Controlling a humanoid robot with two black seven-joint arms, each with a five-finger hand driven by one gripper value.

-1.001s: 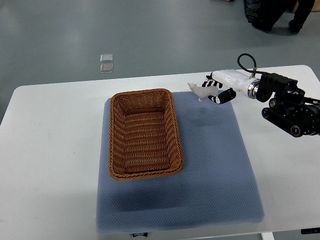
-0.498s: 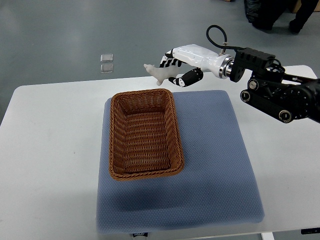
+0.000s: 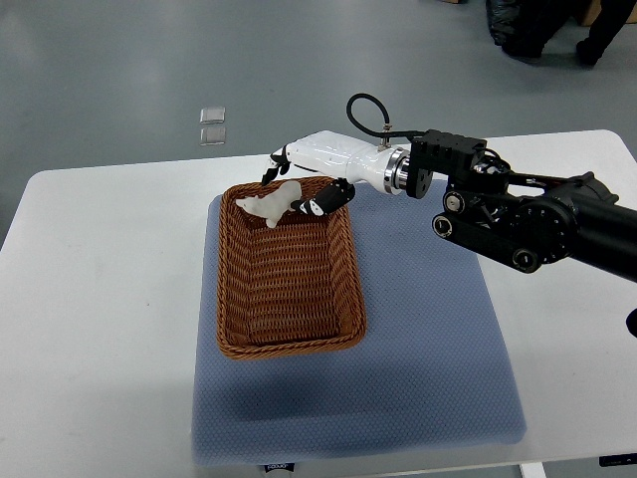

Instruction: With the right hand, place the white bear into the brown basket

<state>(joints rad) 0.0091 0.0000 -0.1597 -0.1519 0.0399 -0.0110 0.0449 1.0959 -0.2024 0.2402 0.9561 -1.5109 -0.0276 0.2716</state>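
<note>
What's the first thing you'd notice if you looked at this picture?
The robot's right hand reaches in from the right, letting go of a small white bear at the far end of the brown basket. The basket sits on a blue mat on the white table, and nothing else shows inside it. At the top right, a person's legs stand on the grey floor.

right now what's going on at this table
The robot's right hand is letting go of a white bear at the far end of a brown basket. The bear is no longer gripped. The basket sits on a blue mat on a white table. The left arm is out of view.
</note>
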